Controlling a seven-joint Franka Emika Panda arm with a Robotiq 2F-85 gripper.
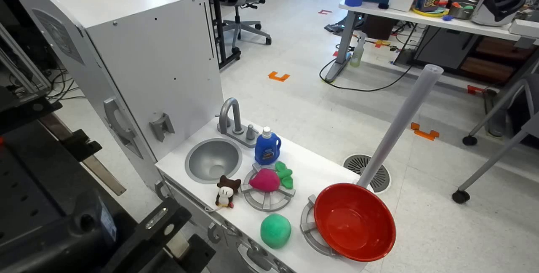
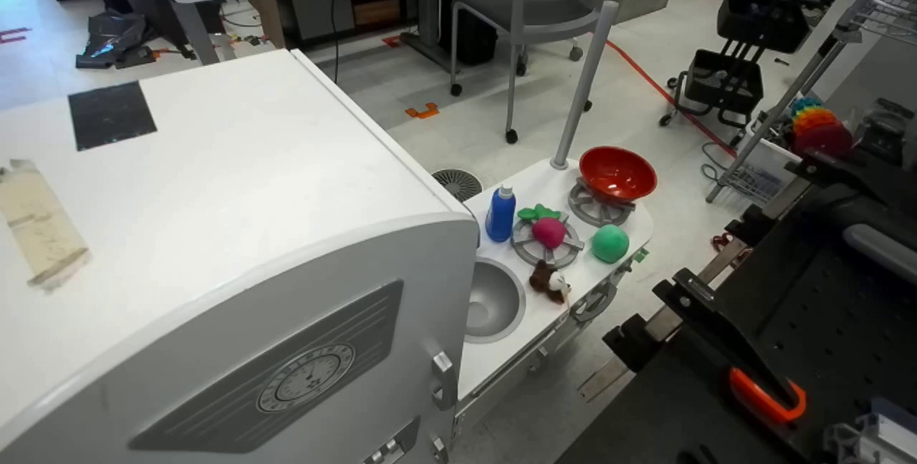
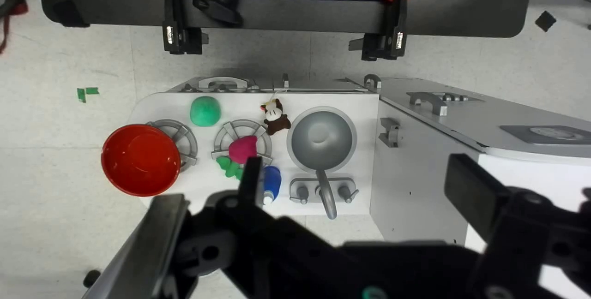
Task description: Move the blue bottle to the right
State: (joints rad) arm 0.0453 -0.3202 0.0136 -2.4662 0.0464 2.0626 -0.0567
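Note:
The blue bottle (image 1: 267,151) stands upright on the white toy counter (image 1: 316,172), between the faucet and the burner that holds a pink and green plush. Its white cap is on top. It also shows upright in an exterior view (image 2: 500,218). In the wrist view the bottle (image 3: 272,182) shows just beside the left finger, which hides part of it. My gripper (image 3: 359,181) is wide open with nothing between its fingers. It hangs high above the counter. The gripper does not show in the exterior views.
A grey sink (image 3: 322,140) and faucet (image 1: 229,115) lie beside the bottle. A tall white cabinet (image 1: 156,66) rises at the sink end. A pink plush (image 1: 265,180), cow toy (image 1: 226,195), green ball (image 1: 276,231) and red bowl (image 1: 354,222) are on the counter. A grey pole (image 1: 402,123) stands behind the bowl.

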